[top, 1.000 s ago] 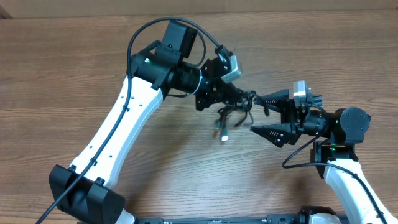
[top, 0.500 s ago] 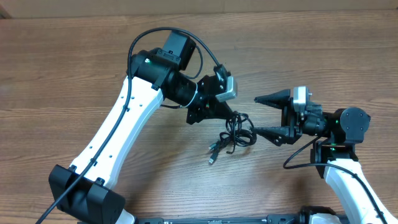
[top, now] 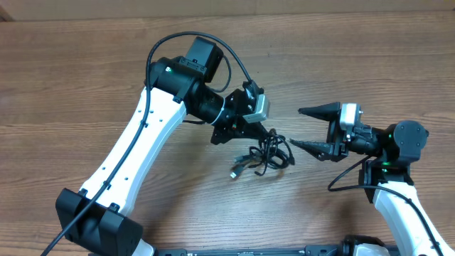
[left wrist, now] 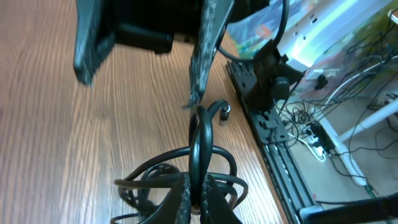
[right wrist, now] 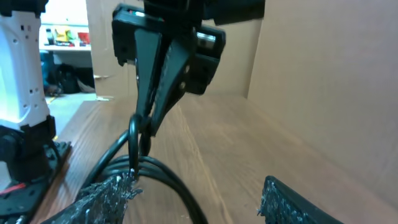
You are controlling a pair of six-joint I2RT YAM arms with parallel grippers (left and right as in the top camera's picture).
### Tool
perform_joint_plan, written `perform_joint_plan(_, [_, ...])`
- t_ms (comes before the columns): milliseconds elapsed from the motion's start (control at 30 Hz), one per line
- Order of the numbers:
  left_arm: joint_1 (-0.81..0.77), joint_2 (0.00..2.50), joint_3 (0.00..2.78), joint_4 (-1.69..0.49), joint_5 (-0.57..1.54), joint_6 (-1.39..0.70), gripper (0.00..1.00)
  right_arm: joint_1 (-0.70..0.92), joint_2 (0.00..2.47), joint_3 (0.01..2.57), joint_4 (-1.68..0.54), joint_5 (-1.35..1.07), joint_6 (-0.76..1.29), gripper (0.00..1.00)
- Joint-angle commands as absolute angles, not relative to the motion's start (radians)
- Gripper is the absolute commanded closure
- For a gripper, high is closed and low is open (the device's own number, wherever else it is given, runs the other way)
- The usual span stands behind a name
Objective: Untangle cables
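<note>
The cables (top: 264,156) are a small bunch of thin black loops in the middle of the wooden table, with one plug end (top: 234,173) sticking out to the lower left. My left gripper (top: 269,133) is shut on a loop at the top of the bunch; in the left wrist view the cord (left wrist: 200,146) runs up from between its closed fingers (left wrist: 219,208). My right gripper (top: 294,126) stands open just right of the bunch. Its lower finger (right wrist: 102,198) rests against the loops (right wrist: 163,175), and the other finger (right wrist: 298,202) is apart from them.
A black rail (left wrist: 267,121) runs along the table's near edge, with loose wires on the floor beyond it. A cardboard wall (right wrist: 323,74) stands along the far side. The left arm's white link (top: 138,142) crosses the table's left half.
The left gripper has carried the bunch down and slightly left, so the plug end now lies lower left. The right gripper's jaws have narrowed and it has shifted a little to the right.
</note>
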State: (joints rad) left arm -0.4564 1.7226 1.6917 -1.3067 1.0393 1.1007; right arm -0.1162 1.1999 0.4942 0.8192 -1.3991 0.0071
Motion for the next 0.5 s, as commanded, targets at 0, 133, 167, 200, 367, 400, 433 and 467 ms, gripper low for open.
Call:
perform_joint_plan(0, [-0.452,1.726,1.719,-1.277,1.119,1.127,0.96,-0.118,1.197,0.512,0.813,-1.418,-0.006,0.34])
perform_joint_plan(133, [-0.454,1.726,1.719,-1.250,1.119,1.119,0.96,-0.118,1.197,0.512,0.817,-1.445,-0.005,0.34])
perform_joint_plan(167, [-0.454,1.726,1.719,-1.248,1.116,1.119,0.96,-0.118,1.197,0.512,0.817,-1.448,-0.005,0.34])
perform_joint_plan(200, [-0.454,1.726,1.719,-1.244,1.110,1.119,0.96,-0.118,1.197,0.512,0.817,-1.455,-0.005,0.34])
perform_joint_plan(367, [-0.457,1.726,1.719,-1.223,1.092,1.119,0.96,-0.118,1.197,0.512,0.817,-1.481,-0.005,0.34])
perform_joint_plan(400, [-0.461,1.726,1.719,-1.222,1.088,1.119,0.96,-0.118,1.197,0.512,0.817,-1.486,-0.005,0.34])
perform_joint_plan(433, [-0.466,1.726,1.719,-1.221,1.083,1.119,0.96,-0.118,1.197,0.512,0.817,-1.488,-0.004,0.34])
perform_joint_plan(467, [-0.473,1.727,1.719,-1.221,1.074,1.119,0.96,-0.117,1.197,0.512,0.817,-1.487,-0.004,0.34])
